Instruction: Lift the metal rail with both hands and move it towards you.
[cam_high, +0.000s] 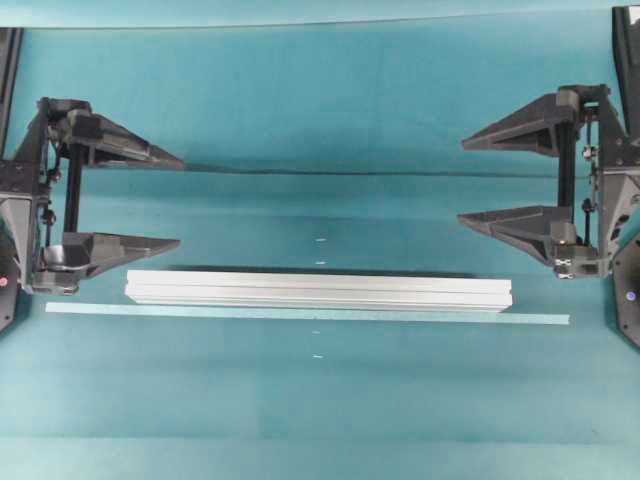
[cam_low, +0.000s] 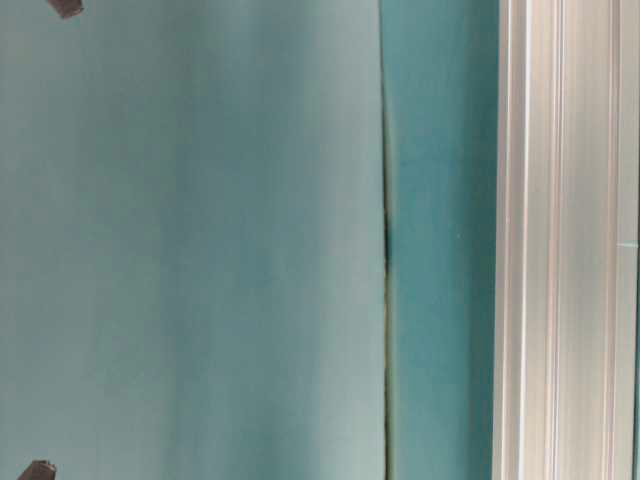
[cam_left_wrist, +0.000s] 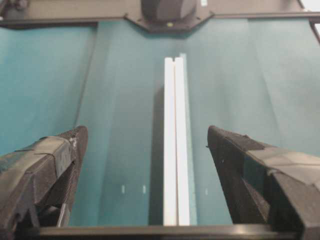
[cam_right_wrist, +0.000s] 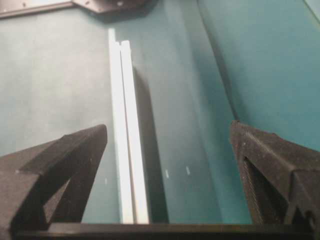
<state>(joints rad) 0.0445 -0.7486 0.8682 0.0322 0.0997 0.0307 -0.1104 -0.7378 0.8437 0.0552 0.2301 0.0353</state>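
So the rail (cam_high: 318, 291) is lying flat on the teal worktop (cam_high: 320, 390), running left to right across the middle of the overhead view and a bit toward the lower half. It's a long silver bar with grooves along its length, and it throws a thin dark shadow along its far edge. Just beside its near edge there's a thin pale tape strip (cam_high: 306, 313) that runs parallel to it and sticks out past both ends. Can't tell if the two actually touch.

The table-level view is basically a close-up: the rail (cam_low: 565, 240) fills the right side as a grooved silver band, with teal cloth and a seam in it to the left.

Nothing is holding the rail. The left gripper (cam_high: 181, 201) sits at the left edge of the overhead view with its fingers spread wide, one finger (cam_high: 120, 247) hanging just above the rail's left end in the picture, and the other well back from it. The right gripper (cam_high: 461, 181) is the mirror of that on the right side, fingers also spread wide, with the nearer finger (cam_high: 510, 226) close to the rail's right end but clear of it.

From the left wrist camera the rail (cam_left_wrist: 176, 150) runs straight away down the middle between the two fingers (cam_left_wrist: 55, 165), with open space on both sides. From the right wrist camera, the rail (cam_right_wrist: 126, 130) sits nearer the left-hand finger (cam_right_wrist: 70, 165), with the other finger well off to the right.

A few tiny pale marks (cam_high: 320, 240) dot the worktop near the middle.
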